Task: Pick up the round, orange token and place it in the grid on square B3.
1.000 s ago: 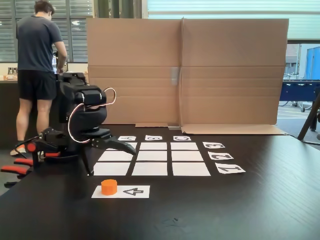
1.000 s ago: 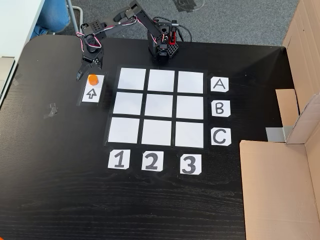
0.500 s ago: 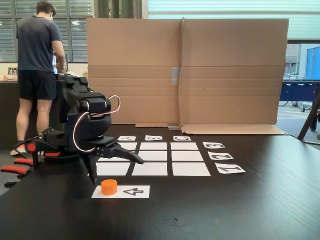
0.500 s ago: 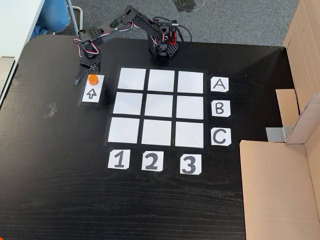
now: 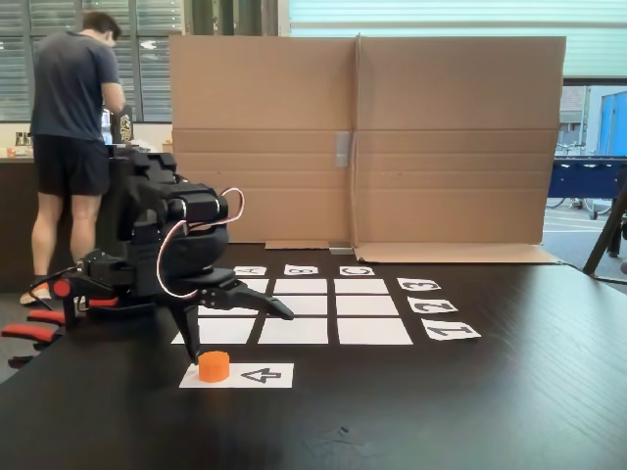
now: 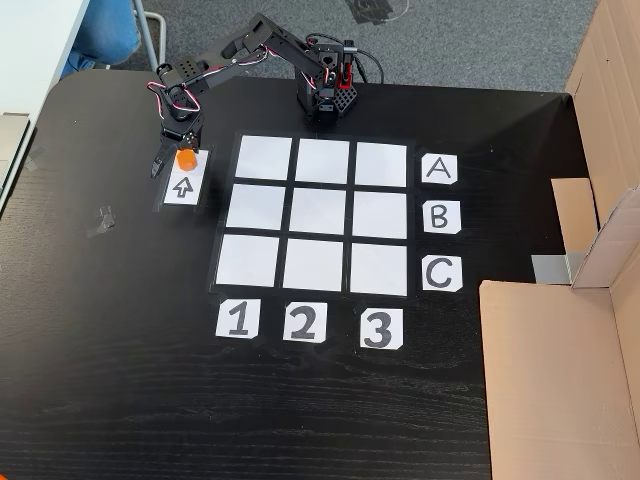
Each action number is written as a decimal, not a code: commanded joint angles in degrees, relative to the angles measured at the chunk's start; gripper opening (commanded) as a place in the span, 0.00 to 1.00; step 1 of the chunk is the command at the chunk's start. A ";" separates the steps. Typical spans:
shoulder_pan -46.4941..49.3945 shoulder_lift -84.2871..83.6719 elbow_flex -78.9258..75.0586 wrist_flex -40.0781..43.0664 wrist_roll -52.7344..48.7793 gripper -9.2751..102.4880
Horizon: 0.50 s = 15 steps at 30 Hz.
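Token (image 6: 186, 158) sits at upper left of the top-down fixed view, on the top end of the arrow sheet (image 6: 183, 188), left of the grid (image 6: 314, 215); in the low fixed view it is at lower left (image 5: 214, 366). Gripper (image 5: 235, 328) is spread wide, holding nothing: one finger by the token's left side, the other pointing right above the table (image 6: 120, 380). Token looks light, rigid, smooth-sided, likely a bit slick; best taken across its round side wall, low and centred. Square B3 (image 6: 380, 215) is blank and empty, right-centre of the grid. Readable: cards A, B (image 6: 441, 216), C at right; 1, 2, 3 (image 6: 377, 328) below; printed arrow.
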 commanded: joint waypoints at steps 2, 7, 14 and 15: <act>-0.09 0.00 -2.72 -0.97 0.70 0.79; 0.35 -0.88 -3.43 -1.05 0.70 0.76; -0.09 -1.67 -3.52 -8.17 5.36 0.07; -0.18 -1.76 -3.52 -8.00 5.36 0.07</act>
